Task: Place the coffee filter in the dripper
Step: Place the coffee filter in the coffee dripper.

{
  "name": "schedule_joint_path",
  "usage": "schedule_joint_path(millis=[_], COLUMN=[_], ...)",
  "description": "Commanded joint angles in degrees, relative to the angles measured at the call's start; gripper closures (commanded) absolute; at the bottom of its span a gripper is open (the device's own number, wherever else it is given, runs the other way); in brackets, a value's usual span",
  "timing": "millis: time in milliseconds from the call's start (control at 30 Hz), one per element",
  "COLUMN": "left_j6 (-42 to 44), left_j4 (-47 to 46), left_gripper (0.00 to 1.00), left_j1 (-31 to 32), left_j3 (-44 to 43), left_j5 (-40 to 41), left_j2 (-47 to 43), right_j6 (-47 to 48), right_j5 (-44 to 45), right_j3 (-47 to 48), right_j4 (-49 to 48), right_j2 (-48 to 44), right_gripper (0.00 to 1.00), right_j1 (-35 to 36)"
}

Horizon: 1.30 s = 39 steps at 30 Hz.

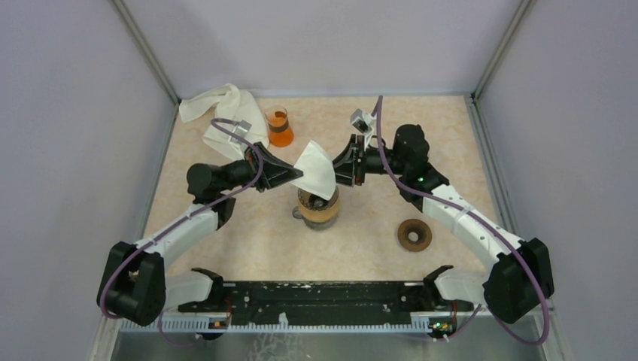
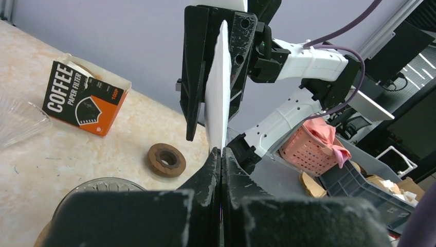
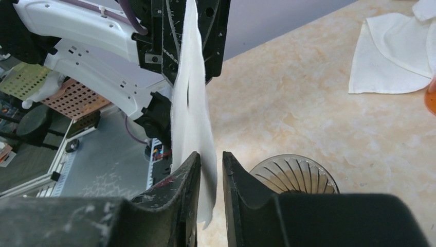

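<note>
Counts: 2 arms, 2 claws, 1 filter in the air, 1 dripper.

Left claw (image 2: 221, 172): fingers pressed together, pinching the filter (image 2: 218, 87) by its edge. Right claw (image 3: 211, 172): fingers spread, one on each side of the filter, with a visible gap. The paper lies against one finger and is not clamped. The left wrist view agrees: the right claw's two fingers flank the sheet.

Filter (image 1: 316, 171) is white, hangs mid-air and is seen edge-on from both wrists. It sits between the two claws over the middle of the surface (image 1: 466, 150). Only the left claw carries it.

Dripper (image 1: 331, 201): one, ribbed and clear, standing on the surface just below the filter. In the top view the filter's lower tip overlaps its rim, but I can't tell if they touch. In the right wrist view the dripper (image 3: 294, 175) is beside the right claw, with no paper in it.

Other items on the surface:
- 1 box (image 2: 82, 100), black and orange, printed "COFFEE PAPER FILTER", with its lid flap up.
- 1 brown ring (image 1: 414, 235), lying flat to the right of the dripper and well apart from it.
- 1 beaker (image 1: 280, 128) with orange liquid, at the back.
- White cloth (image 1: 226, 113), heaped in the back left corner just beside the beaker. It overlaps itself, so I can't count the pieces.

Off the surface: 1 pink basket (image 2: 308, 146) in the background of the left wrist view.
</note>
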<state>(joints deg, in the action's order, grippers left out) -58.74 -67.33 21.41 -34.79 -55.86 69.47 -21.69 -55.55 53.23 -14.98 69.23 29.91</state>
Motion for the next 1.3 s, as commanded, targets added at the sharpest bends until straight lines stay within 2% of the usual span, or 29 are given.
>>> schedule_joint_path(millis=[0,100,133,267,367,400,533,700,867,1267], left_j6=[0.74,4.16,5.68,13.04,18.89,20.64,24.40,24.35,24.23,20.99], left_j4=[-2.75,1.97,4.11,15.38,28.45,32.10,43.44,51.60,55.39,61.18], left_gripper=[0.99,0.94,0.90,0.72,0.44,0.38,0.27,0.21,0.18,0.16], left_j1=[0.25,0.30,0.22,0.24,0.26,0.24,0.27,0.82,4.48,11.14], left_j3=[0.51,0.59,0.59,-0.11,-1.42,-2.00,-4.22,-6.27,-8.02,-11.34], left_j5=[-0.71,0.57,1.23,4.85,11.03,13.35,21.61,28.31,35.23,46.62], left_j2=[-0.15,-1.69,-2.30,-5.09,-7.88,-8.73,-12.05,-13.80,-14.58,-15.04], right_j6=[1.74,4.51,5.11,7.25,9.97,10.79,14.94,17.54,18.98,20.58], right_j5=[1.15,3.56,4.28,7.25,10.43,12.23,20.49,31.18,45.91,72.61], right_j3=[1.39,2.28,2.39,3.07,4.68,5.24,7.99,11.39,15.45,22.96], right_j4=[-0.43,3.95,4.88,8.97,14.16,15.77,23.49,29.81,35.42,43.64], right_j2=[-0.91,-1.90,-2.32,-3.19,-3.81,-4.06,-4.85,-5.41,-3.87,1.96], right_gripper=[0.83,0.98,1.00,1.00,1.00,1.00,1.00,1.00,1.00,1.00], right_j1=[0.67,0.67,0.67,0.67,0.74,0.87,2.40,6.02,11.30,21.88])
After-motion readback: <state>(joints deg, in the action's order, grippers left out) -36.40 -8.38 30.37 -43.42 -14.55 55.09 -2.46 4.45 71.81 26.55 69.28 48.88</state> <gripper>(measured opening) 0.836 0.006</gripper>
